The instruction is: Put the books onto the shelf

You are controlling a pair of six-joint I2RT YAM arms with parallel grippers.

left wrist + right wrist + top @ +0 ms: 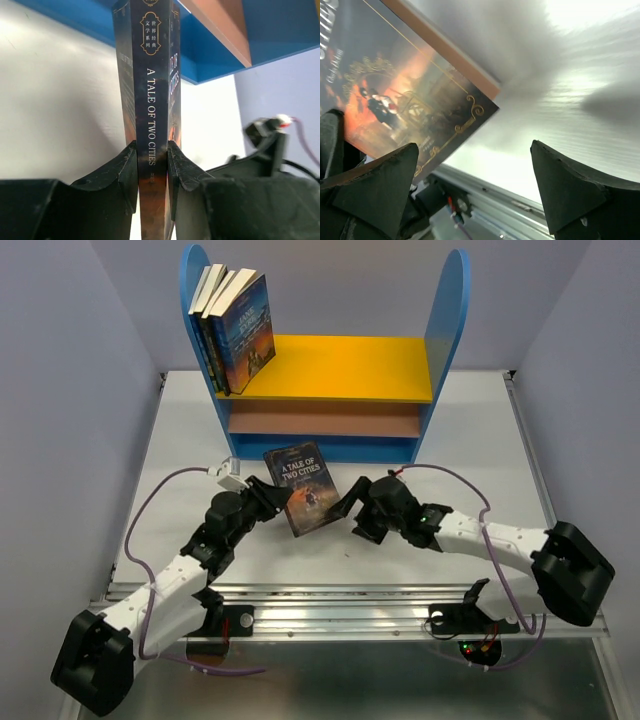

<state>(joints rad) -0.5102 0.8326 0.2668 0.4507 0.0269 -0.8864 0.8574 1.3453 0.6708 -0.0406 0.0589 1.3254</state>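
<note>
Near the middle of the table (480,460), two robot arms meet around the one paperback not yet shelved. The left jaws are closed tight on the spine edge of A Tale of Two Cities (303,490), holding it at a tilt with the front cover facing up. The right jaws stand wide open and empty, just beside the book's lower right corner. Beyond, four books (235,325) lean together against the left blue panel on the yellow upper board (350,365) of the shelf (447,320). The step in hand appears to be carrying this final book across. The next move likely calls for lifting it, turning it upright and setting it beside the others. "A TALE OF TWO CITIES" reads on both cover and spine, under small Chinese characters. The shelved titles are too small to read.
</note>
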